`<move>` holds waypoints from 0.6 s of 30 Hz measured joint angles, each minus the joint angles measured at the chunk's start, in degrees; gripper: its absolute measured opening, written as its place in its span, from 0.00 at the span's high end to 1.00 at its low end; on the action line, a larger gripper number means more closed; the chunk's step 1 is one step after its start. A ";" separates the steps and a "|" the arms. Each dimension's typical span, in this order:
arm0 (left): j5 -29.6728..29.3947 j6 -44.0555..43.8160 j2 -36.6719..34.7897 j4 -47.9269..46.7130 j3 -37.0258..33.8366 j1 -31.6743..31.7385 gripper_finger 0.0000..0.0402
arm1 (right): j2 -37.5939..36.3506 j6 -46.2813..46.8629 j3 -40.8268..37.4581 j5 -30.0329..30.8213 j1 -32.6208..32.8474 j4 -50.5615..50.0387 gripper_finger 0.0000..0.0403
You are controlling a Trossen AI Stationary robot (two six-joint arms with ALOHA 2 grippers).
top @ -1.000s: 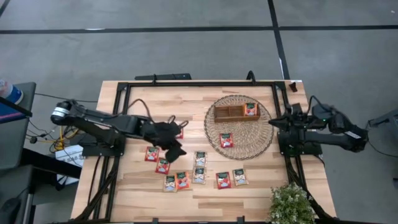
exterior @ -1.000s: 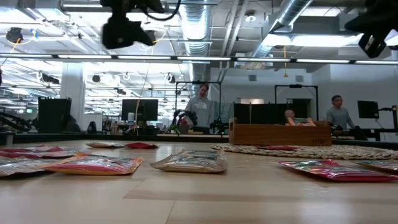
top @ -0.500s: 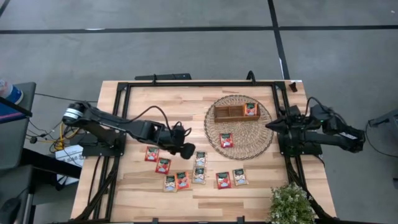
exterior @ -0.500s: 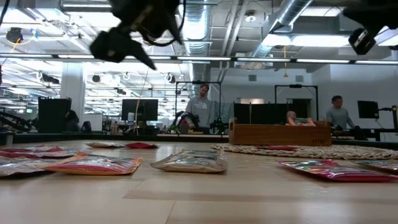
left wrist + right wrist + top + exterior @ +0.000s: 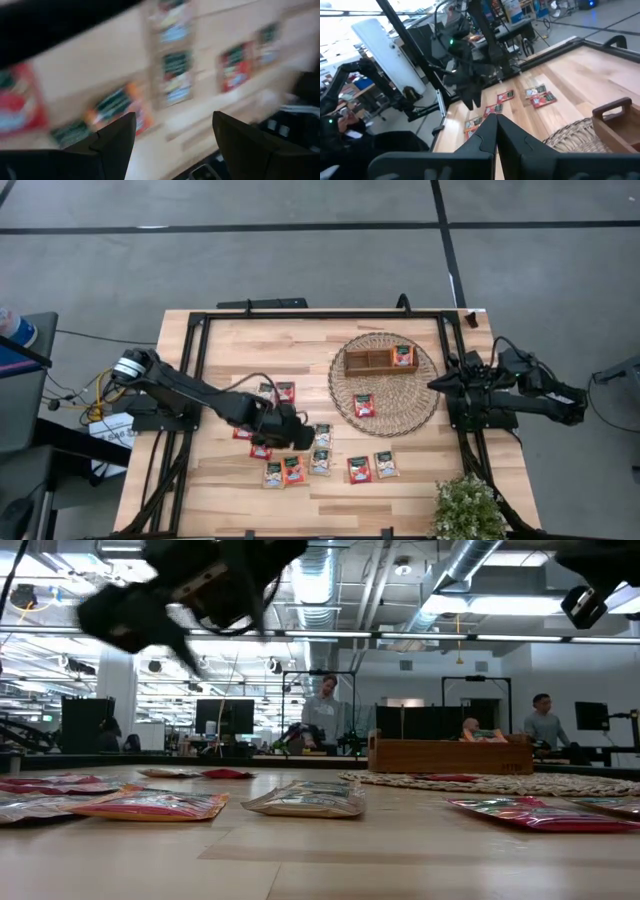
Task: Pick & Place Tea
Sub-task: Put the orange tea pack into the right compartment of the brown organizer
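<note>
so, left gripper [image 5: 296, 438]: over the loose tea packets near the middle of the table, toward the front edge; fingers [image 5: 116, 145] spread apart with nothing between them
right gripper [image 5: 437, 383]: off the right edge of the woven mat, near the table's right edge; fingers [image 5: 492, 137] pressed together, empty
table [image 5: 225, 340]: light wooden top with a black frame along its edges
woven mat [image 5: 420, 405]: round, on the right half of the table toward the back edge
wooden tray [image 5: 368, 361]: on the back part of the mat, with compartments
tea in tray [image 5: 403, 356]: one orange packet in the compartment at the tray's right end
tea on mat [image 5: 364, 405]: one red packet lying flat on the mat, in front of the tray
loose tea packets [image 5: 321, 462]: lying flat on the table left of the mat, in a loose group running toward the front edge; red and pale ones mixed; some partly hidden by the left arm
packet near middle [image 5: 286, 391]: red, apart from the group, closer to the back edge
front pair [image 5: 372, 468]: one red and one pale, side by side near the front edge, below the mat
plant [image 5: 467, 510]: at the front right corner of the table
people [image 5: 322, 712]: standing in the room beyond the table, seen in the low view
</note>
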 joint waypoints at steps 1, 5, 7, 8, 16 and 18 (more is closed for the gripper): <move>0.45 -2.41 0.56 0.23 -0.03 -0.90 0.36 | 0.23 0.08 0.04 0.00 0.00 -0.39 1.00; 0.50 -9.76 3.27 1.24 2.03 -4.12 0.36 | 0.74 0.11 0.05 -0.10 0.01 -0.51 1.00; 0.51 -12.97 4.55 0.32 3.24 -5.60 0.36 | 0.74 0.11 -0.02 -0.21 0.01 -0.76 1.00; 0.48 -14.65 5.17 -0.93 4.00 -6.29 0.36 | 0.74 0.11 -0.01 -0.39 0.01 -0.66 1.00; -0.35 -20.82 9.79 -8.52 6.93 -8.19 0.36 | 0.74 0.11 -0.01 -1.50 0.01 -0.50 1.00; -0.52 -20.82 11.21 -8.33 6.99 -7.88 0.36 | 0.74 0.11 -0.01 -1.50 0.00 -0.43 1.00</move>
